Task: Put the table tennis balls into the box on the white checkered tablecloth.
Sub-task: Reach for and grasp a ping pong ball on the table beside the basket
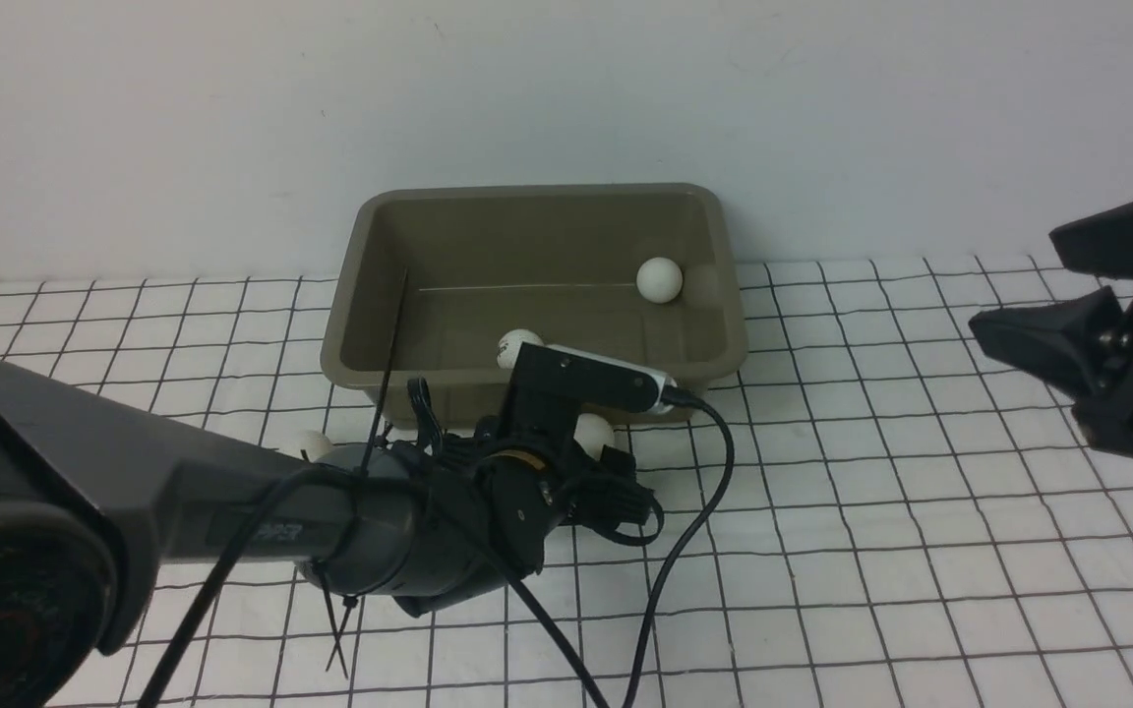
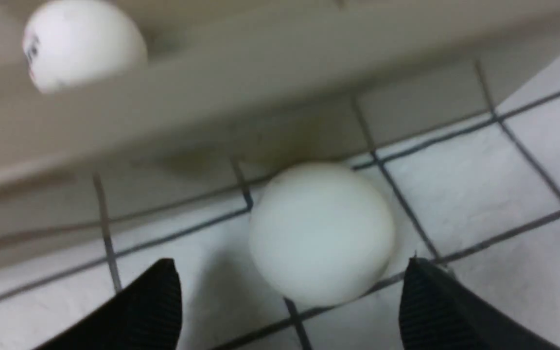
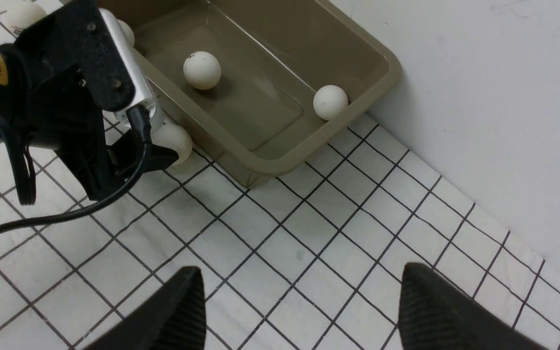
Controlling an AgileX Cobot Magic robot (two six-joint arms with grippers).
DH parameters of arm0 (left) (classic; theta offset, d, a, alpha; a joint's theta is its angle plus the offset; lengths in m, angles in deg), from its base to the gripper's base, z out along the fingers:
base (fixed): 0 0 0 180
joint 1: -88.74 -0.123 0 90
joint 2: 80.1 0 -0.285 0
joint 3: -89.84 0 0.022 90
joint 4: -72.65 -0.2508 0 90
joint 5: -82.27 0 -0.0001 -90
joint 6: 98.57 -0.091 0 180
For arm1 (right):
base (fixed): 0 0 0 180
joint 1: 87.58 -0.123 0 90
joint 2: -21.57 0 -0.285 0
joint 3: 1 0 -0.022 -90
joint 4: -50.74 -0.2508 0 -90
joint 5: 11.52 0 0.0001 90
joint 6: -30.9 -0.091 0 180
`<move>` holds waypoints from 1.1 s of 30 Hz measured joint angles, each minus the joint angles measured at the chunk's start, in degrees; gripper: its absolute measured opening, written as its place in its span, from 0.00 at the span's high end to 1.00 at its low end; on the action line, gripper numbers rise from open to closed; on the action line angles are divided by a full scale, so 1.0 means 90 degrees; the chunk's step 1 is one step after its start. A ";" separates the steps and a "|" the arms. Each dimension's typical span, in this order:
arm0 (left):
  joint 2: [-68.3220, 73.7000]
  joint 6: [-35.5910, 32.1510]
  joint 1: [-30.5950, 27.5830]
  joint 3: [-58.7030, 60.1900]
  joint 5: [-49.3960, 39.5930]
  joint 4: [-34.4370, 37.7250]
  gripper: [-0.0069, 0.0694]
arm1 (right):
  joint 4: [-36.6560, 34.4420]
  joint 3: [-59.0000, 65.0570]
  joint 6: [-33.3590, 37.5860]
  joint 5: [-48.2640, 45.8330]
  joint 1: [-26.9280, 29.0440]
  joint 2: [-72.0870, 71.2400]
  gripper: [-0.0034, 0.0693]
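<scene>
The olive-grey box (image 1: 724,334) stands at the back of the white checkered tablecloth (image 1: 921,551). Three table tennis balls lie inside it, one at the back right (image 1: 660,279) and two near the front wall (image 1: 517,347). A fourth ball (image 1: 594,433) lies on the cloth against the box's front. My left gripper (image 1: 626,492) is low over the cloth, open, with that ball (image 2: 323,233) just ahead of and between its fingertips (image 2: 163,291). A fifth ball (image 1: 309,444) lies left of it, half hidden by my left arm. My right gripper (image 1: 1019,285) hangs open and empty at the far right.
A white wall rises right behind the box. The left wrist's black cable (image 1: 694,511) loops over the cloth in front of the box. In the right wrist view the box rim (image 3: 280,167) and the left wrist camera (image 3: 129,82) lie ahead of my right gripper (image 3: 299,270).
</scene>
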 joint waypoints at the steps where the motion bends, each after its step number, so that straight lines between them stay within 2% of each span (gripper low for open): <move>1: 0.0029 0.0046 0.0000 0.0000 0.0006 0.0000 0.20 | 0.0000 0.0000 0.0000 0.0008 0.0000 0.0000 0.29; 5: 0.0080 0.0260 0.0000 0.0000 0.0035 -0.0177 0.21 | 0.0000 0.0000 0.0000 0.0014 0.0000 0.0000 0.29; 10: 0.0090 0.0767 0.0000 0.0000 0.0087 -0.0873 0.25 | -0.0017 0.0000 0.0005 0.0014 0.0000 0.0000 0.29; 12: 0.0095 0.1003 0.0000 0.0000 0.0109 -0.1131 0.34 | -0.0017 0.0000 0.0005 0.0014 0.0000 0.0000 0.29; 13: 0.0095 0.1023 0.0000 0.0000 0.0115 -0.1147 0.35 | -0.0017 0.0000 0.0005 0.0014 0.0000 0.0000 0.29; 15: 0.0095 0.1140 0.0000 0.0000 0.0128 -0.1260 0.48 | -0.0017 0.0000 0.0005 0.0014 0.0000 0.0000 0.29; 16: 0.0098 0.1164 0.0000 0.0000 0.0137 -0.1288 0.51 | -0.0017 0.0000 0.0005 0.0014 0.0000 0.0000 0.29; 25: 0.0096 0.1169 0.0045 0.0000 0.0105 -0.1328 0.50 | -0.0017 0.0000 0.0005 0.0064 0.0000 0.0000 0.29; 33: -0.0317 0.0709 0.0617 -0.0012 -0.1180 -0.1422 0.50 | -0.0017 0.0000 0.0062 0.0111 0.0000 0.0000 0.29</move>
